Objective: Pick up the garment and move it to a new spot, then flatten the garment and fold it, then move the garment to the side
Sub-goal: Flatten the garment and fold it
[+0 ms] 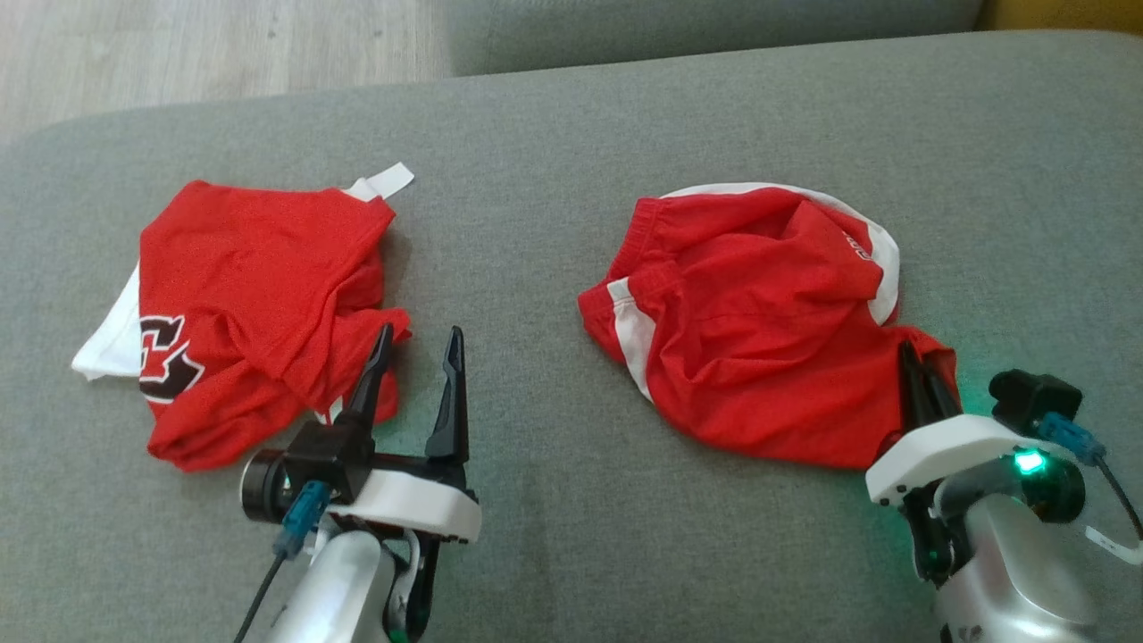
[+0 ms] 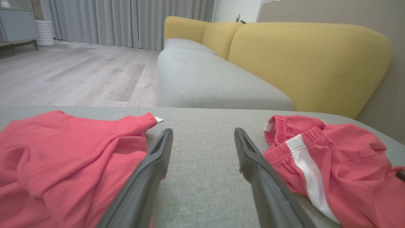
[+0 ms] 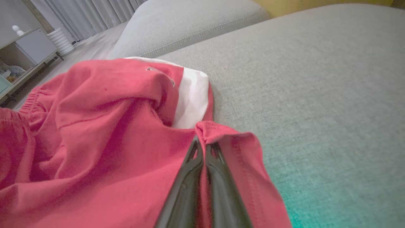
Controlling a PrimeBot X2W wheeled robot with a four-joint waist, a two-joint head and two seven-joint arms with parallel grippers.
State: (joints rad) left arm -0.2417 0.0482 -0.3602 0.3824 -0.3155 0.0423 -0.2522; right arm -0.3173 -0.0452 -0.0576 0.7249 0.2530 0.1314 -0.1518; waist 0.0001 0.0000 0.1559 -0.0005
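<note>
The garment (image 1: 750,313) is a crumpled pair of red shorts with white side stripes, lying right of centre on the grey cushion (image 1: 571,134). My right gripper (image 1: 915,357) is shut on its near right hem. In the right wrist view a fold of the red garment (image 3: 95,126) is pinched between the tips of the right gripper (image 3: 202,147). My left gripper (image 1: 421,332) stands open just above the cushion, between the two red pieces, with nothing between its fingers. The left wrist view shows the left gripper (image 2: 203,131) with the garment (image 2: 332,152) to its right.
A second red piece, a shirt (image 1: 259,277) with a black-and-white letter and white trim, lies bunched at the left, touching my left finger's side (image 2: 63,152). Beyond the cushion are another grey seat (image 2: 205,79), a yellow sofa back (image 2: 300,57) and wooden floor (image 1: 179,45).
</note>
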